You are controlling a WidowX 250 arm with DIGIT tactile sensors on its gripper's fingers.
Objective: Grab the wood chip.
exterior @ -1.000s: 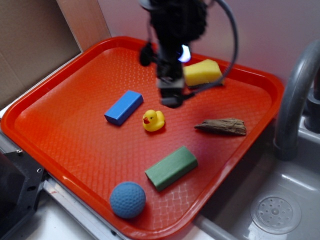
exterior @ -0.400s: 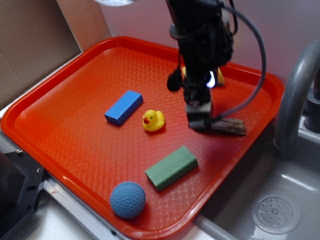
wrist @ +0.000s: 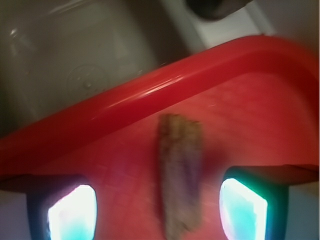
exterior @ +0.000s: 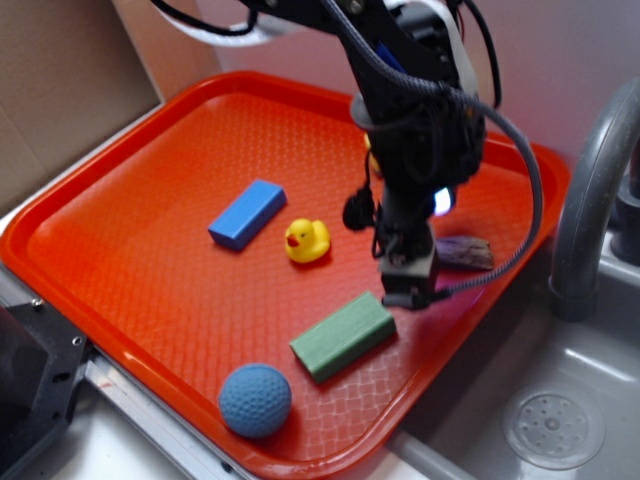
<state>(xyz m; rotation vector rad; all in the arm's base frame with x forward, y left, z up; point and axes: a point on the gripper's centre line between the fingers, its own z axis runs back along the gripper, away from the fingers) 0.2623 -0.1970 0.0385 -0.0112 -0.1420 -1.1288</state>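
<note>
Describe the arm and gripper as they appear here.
The arm is black and bulky, with black cables looping around it and a small bluish-white light near the wrist. The gripper is dark with a pale band. In the wrist view its fingertips glow white-cyan.

My arm (exterior: 420, 110) covers most of the wood chip (exterior: 465, 253) in the outside view; only its blunt end pokes out past my wrist, and it's smeared with motion blur. The yellow sponge (exterior: 370, 150) behind me is almost wholly blocked, just a sliver showing. My gripper (exterior: 408, 290) faces away, so I can't read its jaw gap there. From the wrist, everything is soft: the chip (wrist: 180, 172) sits between my two glowing fingers (wrist: 72, 210), its near end cut off by the bottom edge. Both fingers are cropped too, and the sink (wrist: 75, 60) beyond the tray rim (wrist: 150, 95) is a grey blur.
</note>
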